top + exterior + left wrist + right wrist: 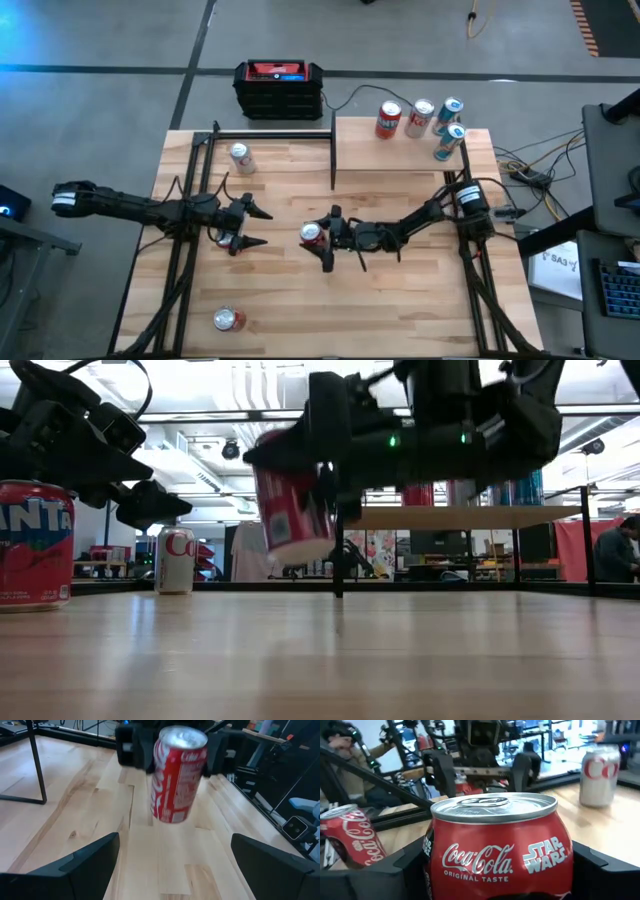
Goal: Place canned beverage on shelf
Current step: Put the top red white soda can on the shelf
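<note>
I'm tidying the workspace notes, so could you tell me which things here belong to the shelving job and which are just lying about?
In use: Coca-Cola can held off the table by right gripper; shelf.
Lying about: silver can, Fanta can, black-and-red box; left gripper waits open.

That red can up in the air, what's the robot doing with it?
The right gripper has picked up a red Coca-Cola can and holds it above the table, mid-table. The left gripper waits open, facing it. The shelf at the back already has four cans on it.

Red can (pixel 312 234) in right gripper (pixel 322 239), apparently.
</note>
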Robot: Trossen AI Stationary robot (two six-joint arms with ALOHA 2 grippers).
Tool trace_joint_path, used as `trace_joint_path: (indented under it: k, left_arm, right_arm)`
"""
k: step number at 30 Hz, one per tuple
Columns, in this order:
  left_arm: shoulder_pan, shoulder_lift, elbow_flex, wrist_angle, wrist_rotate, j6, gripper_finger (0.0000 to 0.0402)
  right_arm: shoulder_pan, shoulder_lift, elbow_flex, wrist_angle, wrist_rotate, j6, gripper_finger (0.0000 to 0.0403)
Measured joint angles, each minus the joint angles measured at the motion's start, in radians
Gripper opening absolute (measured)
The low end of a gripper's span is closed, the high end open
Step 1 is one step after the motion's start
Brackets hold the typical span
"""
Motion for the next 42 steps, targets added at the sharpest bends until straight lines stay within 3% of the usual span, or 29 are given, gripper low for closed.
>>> trace_joint_path:
  k: [6,17,30,36,42]
  left_arm:
    - [0.000,0.001,-0.001,0.003,0.000,0.000,0.0369]
    - [0.000,0.001,-0.002,0.007,0.000,0.001,0.0369]
    - [0.000,0.000,-0.002,0.010,0.000,0.001,0.0368]
    - [0.000,0.000,-0.002,0.010,0.000,0.001,0.0369]
    - [0.000,0.000,-0.002,0.011,0.000,0.001,0.0368]
  right_arm:
    - [-0.001,0.098,0.000,0.130,0.031,0.066,0.0294]
    - [-0.002,0.210,0.038,0.198,0.105,0.068,0.0294]
    - [0.000,0.224,0.079,0.179,0.101,-0.031,0.0295]
    - [0.001,0.224,0.079,0.160,0.099,-0.030,0.0369]
    - [0.008,0.217,0.079,0.146,0.053,-0.019,0.0380]
